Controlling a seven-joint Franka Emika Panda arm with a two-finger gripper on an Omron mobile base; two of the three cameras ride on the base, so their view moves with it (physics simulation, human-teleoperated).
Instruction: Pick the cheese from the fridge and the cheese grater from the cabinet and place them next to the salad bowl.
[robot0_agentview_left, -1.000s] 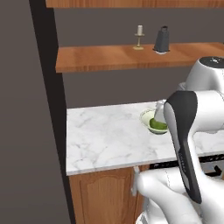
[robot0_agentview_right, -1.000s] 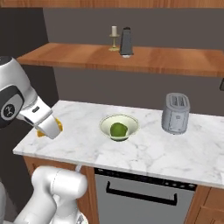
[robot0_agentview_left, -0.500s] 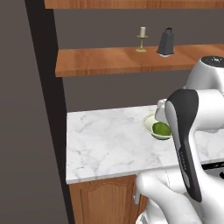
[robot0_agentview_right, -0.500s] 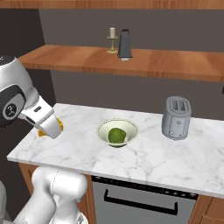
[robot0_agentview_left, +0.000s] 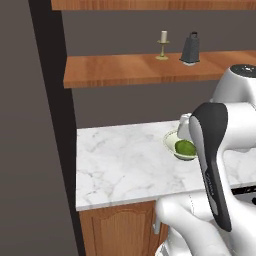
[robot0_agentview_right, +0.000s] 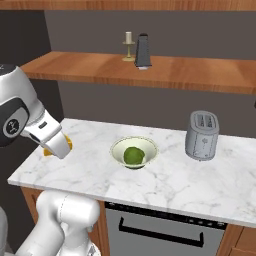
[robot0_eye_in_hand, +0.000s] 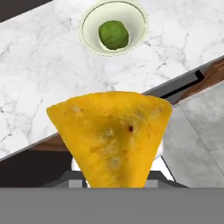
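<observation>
My gripper (robot0_agentview_right: 59, 148) is shut on the cheese (robot0_eye_in_hand: 111, 135), a yellow-orange wedge that hides the fingertips in the hand view. In the right base view the cheese (robot0_agentview_right: 64, 146) hangs above the counter's left end, well left of the salad bowl (robot0_agentview_right: 116, 149). The cream salad bowl (robot0_agentview_left: 169, 138) holds a green lump and lies ahead in the hand view (robot0_eye_in_hand: 87, 19). The dark grey cheese grater (robot0_agentview_left: 190, 48) (robot0_agentview_right: 143, 51) stands upright on the cabinet shelf (robot0_agentview_left: 120, 70) (robot0_agentview_right: 85, 67). A tall grey body (robot0_agentview_left: 30, 150) left of the counter may be the fridge's side.
A pale candlestick (robot0_agentview_left: 162, 45) (robot0_agentview_right: 129, 45) stands just left of the grater. A silver toaster (robot0_agentview_right: 202, 135) sits on the white marble counter (robot0_agentview_right: 170, 180) right of the bowl. A dark oven front (robot0_agentview_right: 160, 230) lies below the counter. My own arm (robot0_agentview_left: 212, 165) covers part of the bowl's right side.
The whole picture has shifted a little as the base crept toward the counter. The gripper stays shut on the cheese at the counter's left end.
</observation>
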